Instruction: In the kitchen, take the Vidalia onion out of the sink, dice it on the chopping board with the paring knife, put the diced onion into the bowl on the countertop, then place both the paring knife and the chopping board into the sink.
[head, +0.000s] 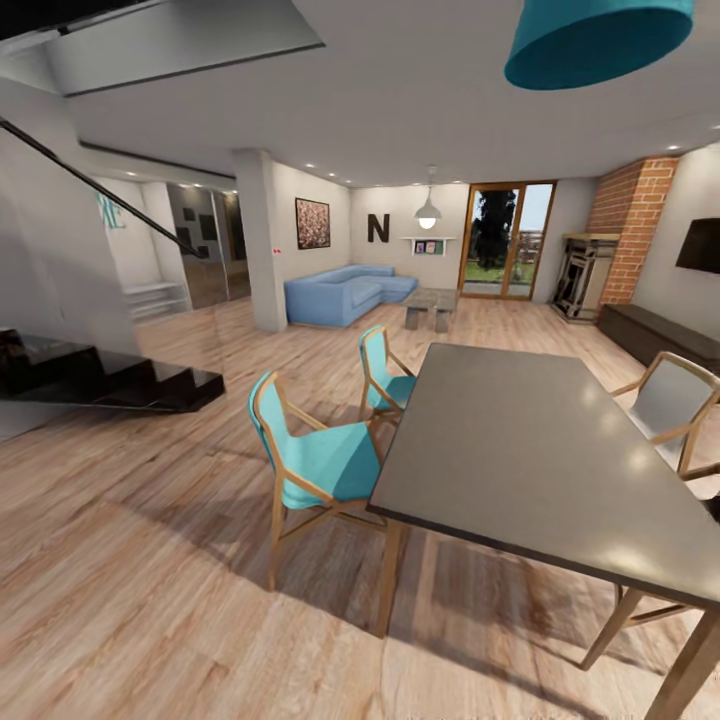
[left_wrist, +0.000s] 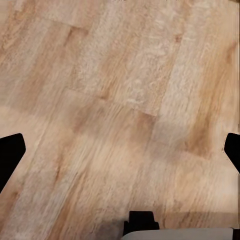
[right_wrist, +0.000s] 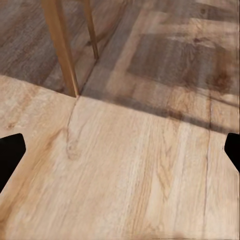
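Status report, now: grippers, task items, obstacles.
Both grippers open, empty, over wood floor. Robot in a living-dining room; kitchen things not sighted. Grey dining table and teal chairs close ahead, table leg near right arm.

You are in an open-plan home living and dining area, identified by the dark dining table (head: 540, 450) with turquoise chairs (head: 320, 460), blue corner sofa (head: 345, 292), brick fireplace wall (head: 630, 225), staircase (head: 100, 375), pendant lamp (head: 428, 212) and wood plank floor (head: 150, 600).
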